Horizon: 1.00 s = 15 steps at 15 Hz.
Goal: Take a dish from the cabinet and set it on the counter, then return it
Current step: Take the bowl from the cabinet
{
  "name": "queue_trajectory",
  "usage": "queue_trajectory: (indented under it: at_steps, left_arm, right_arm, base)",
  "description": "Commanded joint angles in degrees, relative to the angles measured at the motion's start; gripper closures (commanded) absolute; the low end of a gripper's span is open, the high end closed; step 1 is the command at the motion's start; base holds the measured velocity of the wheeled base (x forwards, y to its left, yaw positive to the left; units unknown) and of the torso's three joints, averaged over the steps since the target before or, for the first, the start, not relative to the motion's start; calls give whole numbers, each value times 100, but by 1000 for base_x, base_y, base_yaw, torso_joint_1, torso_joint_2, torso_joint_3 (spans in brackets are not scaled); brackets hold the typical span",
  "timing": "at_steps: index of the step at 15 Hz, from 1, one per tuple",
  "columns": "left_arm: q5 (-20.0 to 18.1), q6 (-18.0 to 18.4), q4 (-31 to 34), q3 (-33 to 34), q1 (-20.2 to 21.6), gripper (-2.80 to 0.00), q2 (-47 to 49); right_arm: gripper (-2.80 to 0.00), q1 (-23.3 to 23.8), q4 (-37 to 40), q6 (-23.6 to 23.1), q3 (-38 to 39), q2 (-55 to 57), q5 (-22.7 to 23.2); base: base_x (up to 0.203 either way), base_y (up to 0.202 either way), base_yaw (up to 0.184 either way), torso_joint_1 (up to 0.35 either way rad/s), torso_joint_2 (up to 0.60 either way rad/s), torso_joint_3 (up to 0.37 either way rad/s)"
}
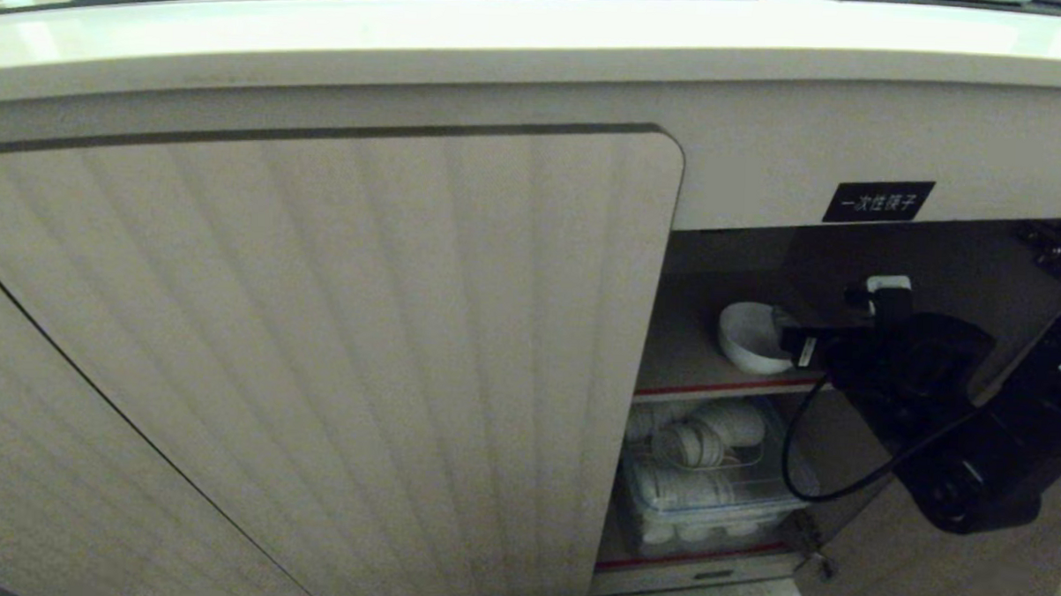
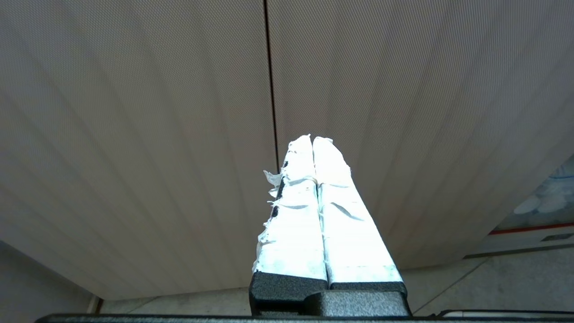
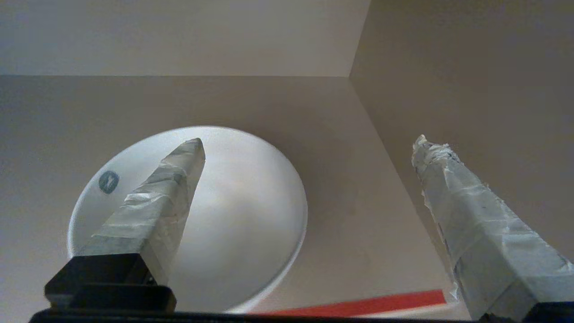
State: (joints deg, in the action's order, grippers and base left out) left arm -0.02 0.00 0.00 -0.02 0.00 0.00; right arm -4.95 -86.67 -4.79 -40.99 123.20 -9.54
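The dish [image 1: 752, 337] is a small white bowl standing on the upper red-edged shelf [image 1: 721, 388] of the open cabinet [image 1: 317, 343], below the beige counter [image 1: 539, 51]. My right gripper [image 1: 843, 313] reaches into that compartment from the right, at the bowl's side. In the right wrist view the dish [image 3: 233, 215] lies close below the right gripper [image 3: 309, 148], which is open wide. One taped finger [image 3: 170, 193] hangs over the bowl's hollow and the other finger [image 3: 466, 211] is out beside it. My left gripper [image 2: 312, 139] is shut, parked facing the ribbed door.
A black label [image 1: 878, 202] with white characters sits above the opening. On the lower shelf a clear plastic box [image 1: 709, 489] holds several white dishes. The compartment's side wall [image 3: 471, 80] runs close to the outer finger. A black cable [image 1: 794, 457] loops below my right arm.
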Motion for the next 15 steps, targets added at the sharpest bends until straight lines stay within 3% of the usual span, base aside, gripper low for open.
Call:
queue_trajectory:
  at_steps: [1, 7, 15]
  left_arm:
    - [2, 0, 0, 2, 0, 0, 0]
    - [2, 0, 0, 2, 0, 0, 0]
    - [2, 0, 0, -6, 0, 0, 0]
  right_arm:
    - [-280, 0, 38, -5, -161, 45, -4]
    - [-280, 3, 948, 74, -662, 56, -9]
    - [-280, -1, 1286, 336, -678, 43, -7]
  base:
    - [0, 0, 0, 0, 0, 0]
    - [0, 0, 0, 0, 0, 0]
    - [0, 0, 0, 0, 0, 0]
